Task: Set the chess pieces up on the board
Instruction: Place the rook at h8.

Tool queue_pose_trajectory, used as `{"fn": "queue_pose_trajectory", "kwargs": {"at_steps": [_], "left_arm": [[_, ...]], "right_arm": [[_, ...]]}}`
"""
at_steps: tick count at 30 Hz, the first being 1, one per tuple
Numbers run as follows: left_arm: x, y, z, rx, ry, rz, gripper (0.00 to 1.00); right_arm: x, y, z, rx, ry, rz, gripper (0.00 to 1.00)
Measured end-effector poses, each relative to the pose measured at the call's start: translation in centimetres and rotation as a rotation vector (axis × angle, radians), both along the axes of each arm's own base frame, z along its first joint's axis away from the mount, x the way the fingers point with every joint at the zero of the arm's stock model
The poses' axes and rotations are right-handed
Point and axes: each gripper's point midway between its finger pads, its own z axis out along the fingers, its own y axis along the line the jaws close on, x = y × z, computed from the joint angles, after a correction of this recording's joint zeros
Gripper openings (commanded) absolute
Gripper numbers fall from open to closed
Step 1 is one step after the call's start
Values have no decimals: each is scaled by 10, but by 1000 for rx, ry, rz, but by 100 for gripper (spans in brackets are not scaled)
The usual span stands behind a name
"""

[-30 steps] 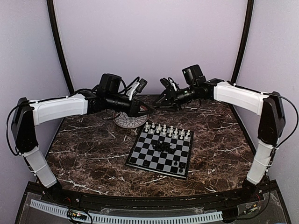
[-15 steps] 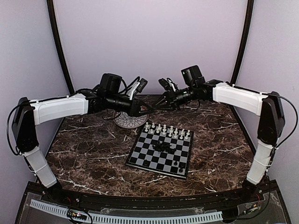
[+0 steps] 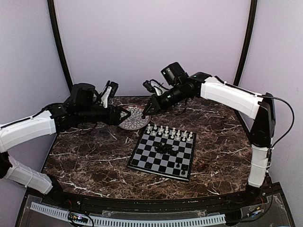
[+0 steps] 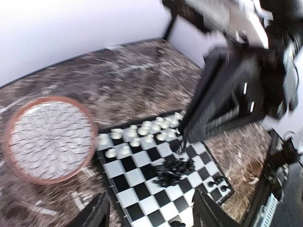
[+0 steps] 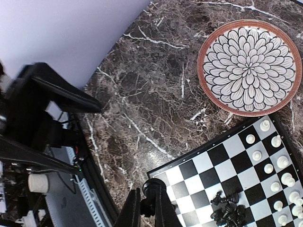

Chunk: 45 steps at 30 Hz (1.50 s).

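Right tool pinches black piece, half-hidden.

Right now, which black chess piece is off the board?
The black piece pinched in the right gripper; the other black pieces all rest on the board, most heaped at its centre.

A dark brown marble-patterned counter veined in white stands enclosed by plain pale lilac walls, two curved black posts rising at its far corners, evenly lit.
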Motion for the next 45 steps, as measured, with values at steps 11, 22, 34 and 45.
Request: {"fn": "queue_pose_trajectory", "kwargs": {"at_steps": [11,22,34,45], "left_arm": [[0,101,13,48,-20,466,63],[-10,130,24,67,-54,553,66],[-13,136,13,91,-29,575,66],[-15,138,12,84,-28,579,66]], "right_arm": [[-76,53,-112,-463,-197,198,0],[-90,63,-145,-578,-276,242,0],[-91,65,-176,-618,-237,260,1],[-98,69,-182,-598,-197,283,2]]}}
